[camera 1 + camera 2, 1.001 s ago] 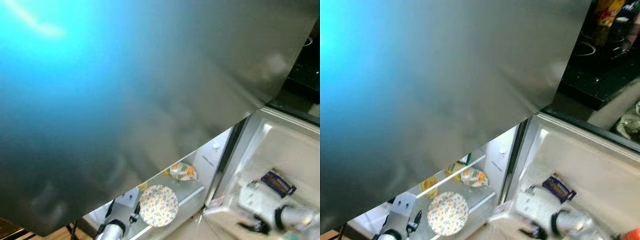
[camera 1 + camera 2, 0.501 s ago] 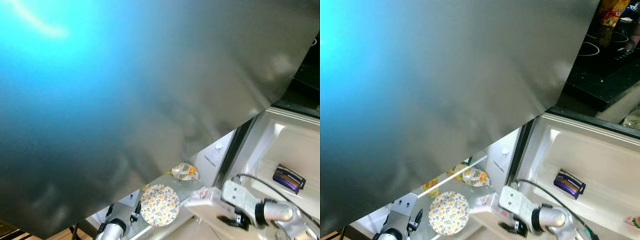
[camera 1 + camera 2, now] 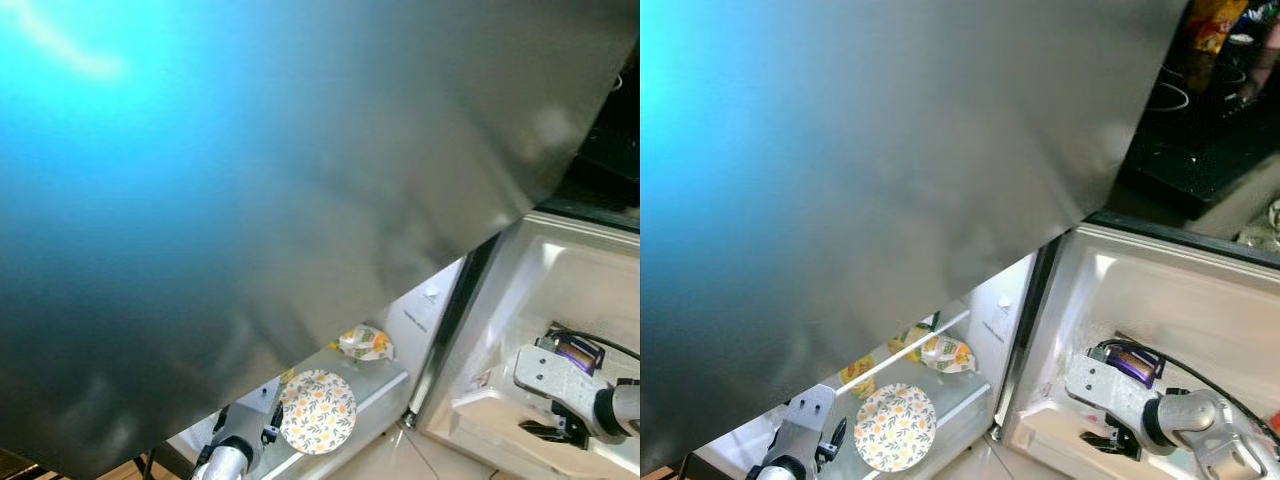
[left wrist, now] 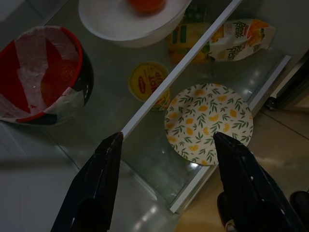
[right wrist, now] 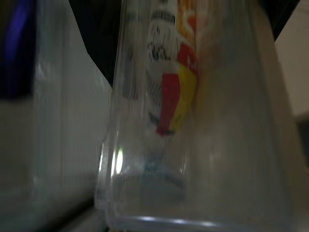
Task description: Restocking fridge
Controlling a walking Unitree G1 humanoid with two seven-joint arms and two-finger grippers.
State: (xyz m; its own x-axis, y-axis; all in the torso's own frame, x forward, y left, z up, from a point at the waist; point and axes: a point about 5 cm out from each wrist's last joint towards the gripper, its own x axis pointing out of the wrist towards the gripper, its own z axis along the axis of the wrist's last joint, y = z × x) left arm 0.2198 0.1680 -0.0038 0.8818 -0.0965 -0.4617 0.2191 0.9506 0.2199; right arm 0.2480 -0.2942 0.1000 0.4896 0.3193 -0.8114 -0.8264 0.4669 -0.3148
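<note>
My right gripper [image 3: 525, 420] reaches into the open fridge door, shut on a clear plastic bin [image 5: 193, 121] with a red and yellow packet inside. A purple package [image 3: 575, 352] lies in the door shelf just behind the wrist. My left gripper [image 4: 169, 139] hangs open above the front of the glass shelf [image 4: 111, 125], with nothing between its fingers. Below it sit a floral plate [image 4: 208, 123], a yellow-lidded tub [image 4: 147, 79] and a printed bag [image 4: 239, 38].
A large steel door [image 3: 300, 200] blocks most of the head views. A red bowl covered with wrap [image 4: 41, 75] and a white plate [image 4: 130, 17] stand deeper on the shelf. A black cooktop [image 3: 1200, 140] lies at the upper right.
Over the last half second my right arm has moved a little right and up, with the clear bin in its gripper. The left arm has stayed put.
</note>
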